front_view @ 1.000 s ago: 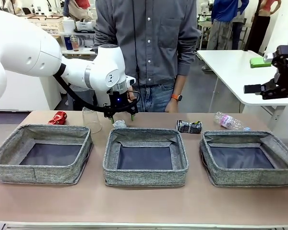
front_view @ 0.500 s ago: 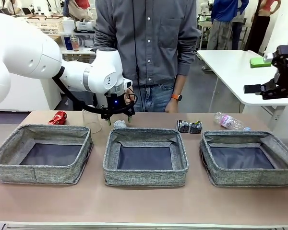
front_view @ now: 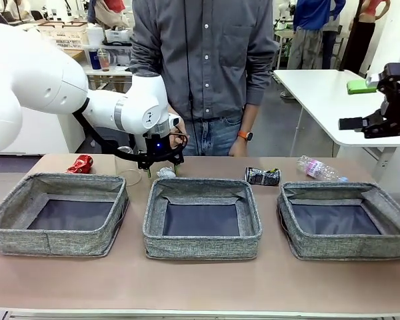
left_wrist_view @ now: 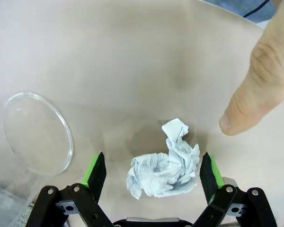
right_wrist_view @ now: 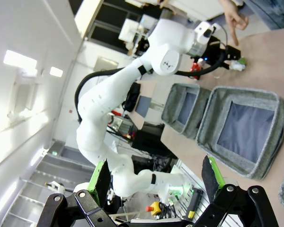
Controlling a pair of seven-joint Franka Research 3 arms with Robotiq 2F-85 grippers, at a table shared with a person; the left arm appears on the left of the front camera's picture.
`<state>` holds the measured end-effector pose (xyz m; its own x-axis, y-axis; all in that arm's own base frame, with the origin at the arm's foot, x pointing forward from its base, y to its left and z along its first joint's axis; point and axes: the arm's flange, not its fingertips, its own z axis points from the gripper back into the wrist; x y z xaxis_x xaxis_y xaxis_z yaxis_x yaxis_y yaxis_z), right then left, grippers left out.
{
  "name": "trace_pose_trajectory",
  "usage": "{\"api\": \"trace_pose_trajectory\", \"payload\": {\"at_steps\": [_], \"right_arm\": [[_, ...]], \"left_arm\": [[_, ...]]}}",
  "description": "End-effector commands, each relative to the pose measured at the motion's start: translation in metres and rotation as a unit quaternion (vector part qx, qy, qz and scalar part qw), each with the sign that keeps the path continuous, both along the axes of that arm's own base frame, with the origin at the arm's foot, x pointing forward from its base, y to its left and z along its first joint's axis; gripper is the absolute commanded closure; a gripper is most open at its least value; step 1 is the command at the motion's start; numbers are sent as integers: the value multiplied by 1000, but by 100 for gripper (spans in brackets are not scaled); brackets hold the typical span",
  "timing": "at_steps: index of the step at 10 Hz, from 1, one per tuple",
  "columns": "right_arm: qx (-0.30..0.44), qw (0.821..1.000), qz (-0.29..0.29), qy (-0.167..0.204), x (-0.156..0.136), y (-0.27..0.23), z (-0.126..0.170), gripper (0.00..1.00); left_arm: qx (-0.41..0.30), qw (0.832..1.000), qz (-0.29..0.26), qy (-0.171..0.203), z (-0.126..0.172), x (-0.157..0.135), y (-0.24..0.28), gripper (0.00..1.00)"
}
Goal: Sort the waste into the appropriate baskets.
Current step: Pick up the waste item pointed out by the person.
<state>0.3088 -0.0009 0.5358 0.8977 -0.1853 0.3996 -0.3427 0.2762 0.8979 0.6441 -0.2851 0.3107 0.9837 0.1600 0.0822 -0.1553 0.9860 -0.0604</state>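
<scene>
The crumpled white tissue [front_view: 166, 173] [left_wrist_view: 165, 166] lies on the table behind the middle basket [front_view: 201, 248]. My left gripper [front_view: 161, 168] [left_wrist_view: 153, 173] is open and low over it, one green pad on each side. A person's finger [left_wrist_view: 255, 85] points down close beside the tissue. The clear plastic cup [front_view: 129, 176] [left_wrist_view: 36, 133] stands just to its left. A crushed red can [front_view: 81, 164] lies behind the left basket [front_view: 53, 240]. A dark-silver can [front_view: 263, 176] and the clear bottle [front_view: 317, 168] lie behind the right basket [front_view: 347, 248]. My right gripper [front_view: 391, 100] [right_wrist_view: 156, 182] hangs open, high at the right.
The person [front_view: 207, 60] stands at the far edge, one hand [front_view: 241, 143] at the table's rim. A white side table [front_view: 327, 93] stands at the back right. All three baskets show bare dark bottoms.
My left gripper has come down and slightly left, so that its fingers now straddle the tissue. The right arm has not moved.
</scene>
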Motion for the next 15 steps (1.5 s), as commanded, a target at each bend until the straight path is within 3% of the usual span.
{"api": "trace_pose_trajectory", "payload": {"at_steps": [1,5,7,10,11,12,13,15], "right_arm": [[8,1000,2,-15,4,2,1,0],[8,1000,2,-15,4,2,1,0],[8,1000,2,-15,4,2,1,0],[8,1000,2,-15,4,2,1,0],[8,1000,2,-15,4,2,1,0],[8,1000,2,-15,4,2,1,0],[8,1000,2,-15,4,2,1,0],[8,1000,2,-15,4,2,1,0]], "left_arm": [[5,1000,-2,3,-6,6,1,0],[-12,999,-21,40,-18,9,-4,0],[-7,997,-28,77,-24,8,-8,0],[-7,996,-33,84,-23,7,-7,0],[-3,995,-31,90,-22,6,-8,59],[2,995,-27,94,-21,4,-9,58],[8,995,-23,92,-19,2,-9,100],[14,996,-20,89,-18,1,-10,100]]}}
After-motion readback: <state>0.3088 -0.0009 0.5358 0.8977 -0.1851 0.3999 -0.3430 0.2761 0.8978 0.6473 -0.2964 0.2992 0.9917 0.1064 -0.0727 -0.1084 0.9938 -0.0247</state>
